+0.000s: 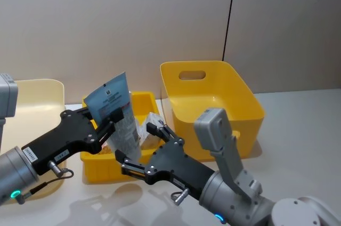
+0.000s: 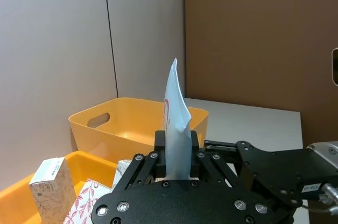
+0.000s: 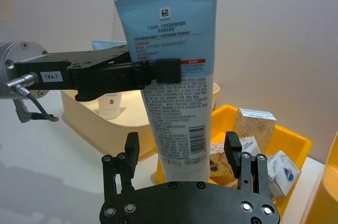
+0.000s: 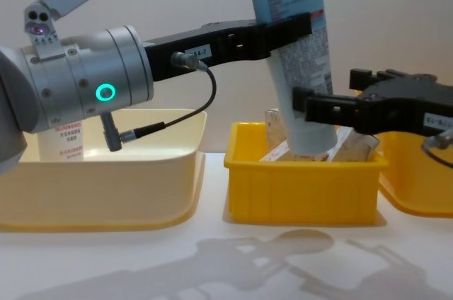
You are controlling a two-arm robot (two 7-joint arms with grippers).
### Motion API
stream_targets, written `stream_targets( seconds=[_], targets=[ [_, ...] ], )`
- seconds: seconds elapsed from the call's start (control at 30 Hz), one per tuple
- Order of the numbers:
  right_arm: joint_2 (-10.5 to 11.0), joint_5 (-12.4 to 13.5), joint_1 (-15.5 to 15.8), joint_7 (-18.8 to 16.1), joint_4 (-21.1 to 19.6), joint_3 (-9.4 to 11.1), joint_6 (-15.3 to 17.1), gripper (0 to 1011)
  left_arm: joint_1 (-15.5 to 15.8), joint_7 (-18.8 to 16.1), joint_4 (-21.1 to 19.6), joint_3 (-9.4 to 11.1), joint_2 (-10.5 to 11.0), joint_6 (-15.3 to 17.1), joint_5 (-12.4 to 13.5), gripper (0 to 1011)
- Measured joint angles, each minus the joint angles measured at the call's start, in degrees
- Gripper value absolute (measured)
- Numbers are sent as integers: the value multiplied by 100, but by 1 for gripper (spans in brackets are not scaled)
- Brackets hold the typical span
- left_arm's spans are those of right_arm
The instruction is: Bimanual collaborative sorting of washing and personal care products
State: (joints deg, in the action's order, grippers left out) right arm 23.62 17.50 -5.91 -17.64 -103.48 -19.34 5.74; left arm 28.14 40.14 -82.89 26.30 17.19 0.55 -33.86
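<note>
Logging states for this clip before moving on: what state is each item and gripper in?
pale-blue tube: upright, crimped end up, held above the small yellow bin
left gripper: shut on the tube's mid-body
right gripper: open, fingers either side of the tube's lower part, not touching
white boxes: sitting in the small yellow bin
second blue-and-white tube: standing in the cream bin

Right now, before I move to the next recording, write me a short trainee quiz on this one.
1. True or false: the left tool is shut on the tube.
2. The right tool is: A) open, straddling the tube; B) shut on the tube; C) shut, clear of the tube.
3. Fill in: the second blue-and-white tube stands in the ____ bin.
Key: 1 true; 2 A; 3 cream bin.
</note>
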Motion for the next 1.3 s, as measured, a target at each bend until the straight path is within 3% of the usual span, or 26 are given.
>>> stream_targets(
  seconds=[0.7, 0.83, 1.1, 1.3],
  targets=[
    [-411, -448, -413, 119, 586, -289, -147, 1001, 0, 0, 0, 0, 0, 0, 0, 229],
    [-458, -495, -453, 136, 650, -314, -159, 948, 0, 0, 0, 0, 1, 0, 0, 229],
    [-502, -545, -495, 160, 710, -339, -174, 729, 0, 0, 0, -1, 3, 0, 0, 229],
    [-521, -566, -513, 164, 735, -351, -182, 683, 0, -1, 0, -1, 1, 0, 0, 229]
  ],
)
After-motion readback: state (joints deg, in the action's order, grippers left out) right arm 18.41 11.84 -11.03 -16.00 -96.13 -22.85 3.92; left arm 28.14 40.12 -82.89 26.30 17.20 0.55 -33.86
